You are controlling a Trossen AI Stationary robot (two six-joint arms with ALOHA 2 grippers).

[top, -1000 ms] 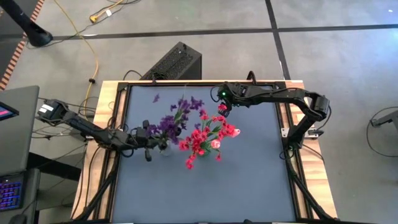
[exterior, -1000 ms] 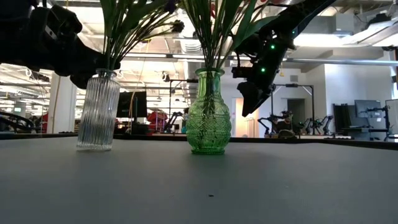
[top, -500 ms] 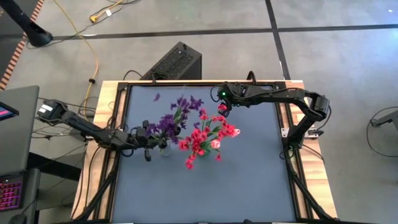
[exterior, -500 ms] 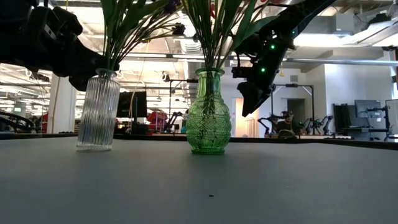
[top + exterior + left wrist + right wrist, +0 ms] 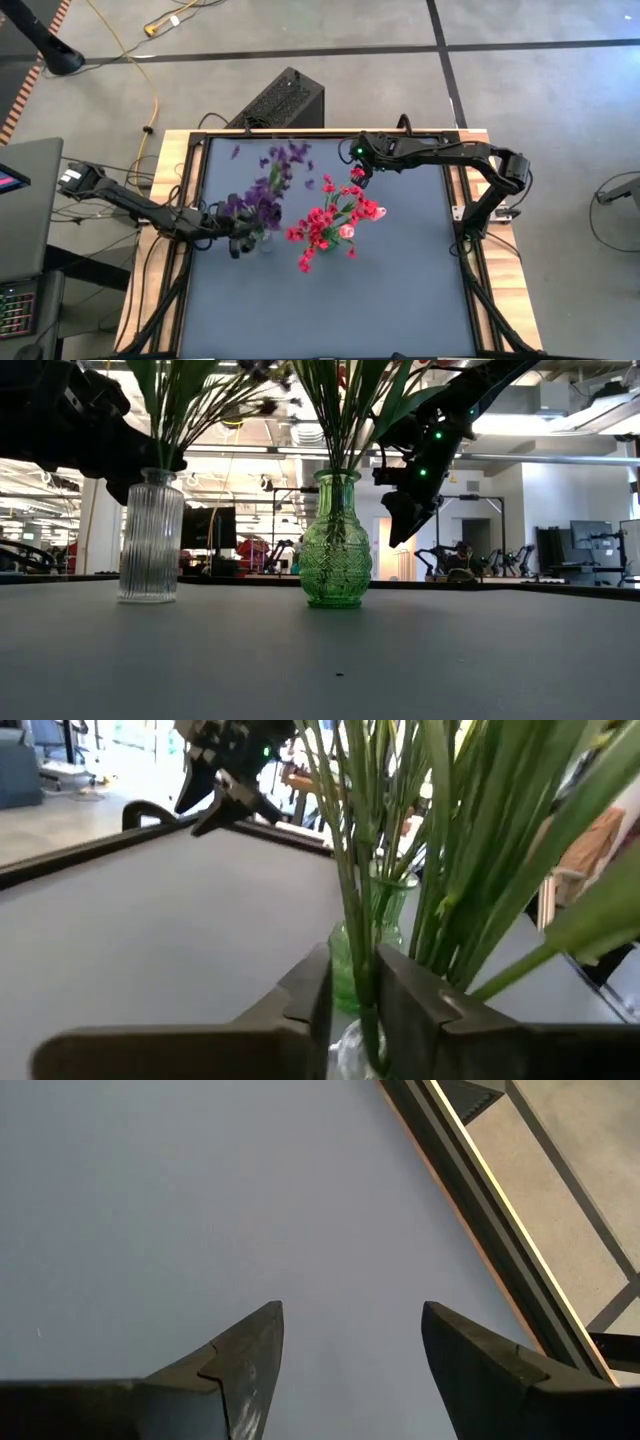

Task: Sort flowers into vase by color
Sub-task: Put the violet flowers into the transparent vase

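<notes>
- Purple flowers stand in ribbed clear vase, stems leaning; red flowers in green vase beside it.
- Left gripper reaches in low at clear vase's mouth, fingers just opening around one green stem.
- Right gripper hangs raised behind the green vase near the table's far edge, fingers spread, holding nothing.

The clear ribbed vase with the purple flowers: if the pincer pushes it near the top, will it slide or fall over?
The clear ribbed vase looks tall and narrow, and its purple flowers spread well above it, so it is probably top-heavy and could tip. It appears to be glass, so likely fragile. The left pincer stands at its neck, around a thin stem that would probably bend.
</notes>
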